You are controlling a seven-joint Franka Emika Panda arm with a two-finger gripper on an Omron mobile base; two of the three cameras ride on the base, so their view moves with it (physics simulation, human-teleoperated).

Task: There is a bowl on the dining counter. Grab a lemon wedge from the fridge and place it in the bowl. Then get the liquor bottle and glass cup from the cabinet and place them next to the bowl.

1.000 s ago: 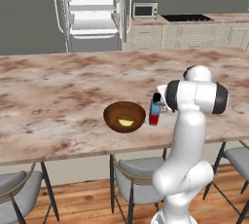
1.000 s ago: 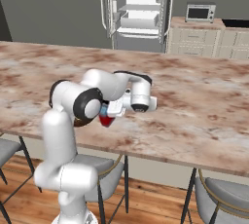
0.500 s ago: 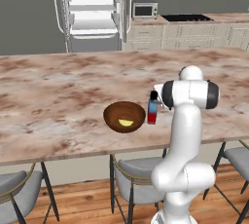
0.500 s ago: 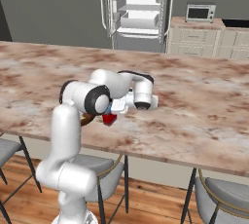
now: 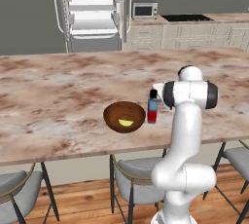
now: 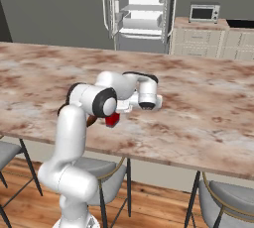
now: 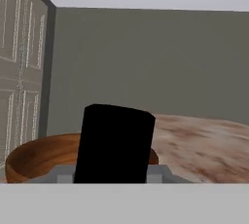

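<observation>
The gripper [image 5: 155,92] sits at the black cap of the liquor bottle [image 5: 152,113], with a finger on either side of it. I cannot tell whether it is clamped on the cap or loose. The bottle stands upright on the bench [image 5: 58,96] directly beneath the gripper. Just beyond the bottle is the bowl [image 5: 111,113], with the lemon wedge [image 5: 126,122] inside it.

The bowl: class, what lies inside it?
Inside the bowl lies a pale-yellow lemon wedge. From the hand view, the bottle's cap covers part of the inside.
</observation>
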